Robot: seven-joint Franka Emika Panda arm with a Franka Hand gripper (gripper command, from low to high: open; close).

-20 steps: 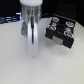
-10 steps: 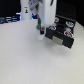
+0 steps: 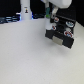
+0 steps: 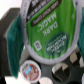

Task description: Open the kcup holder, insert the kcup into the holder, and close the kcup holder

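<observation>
The claw grips the green-topped white kcup directly above the open black boxy kcup holder. Seating the kcup and closing the holder remain.

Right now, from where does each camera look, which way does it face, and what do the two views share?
Exterior view: it sits off the arm, above the white table, looking down at the open kcup holder on its right; the gripper shows over the holder.
Wrist view: it sits on the wrist, looking along the fingers at the green-topped kcup close ahead, with pod slots and a reddish-topped pod beyond.
Shared: the kcup holder and the gripper.
</observation>
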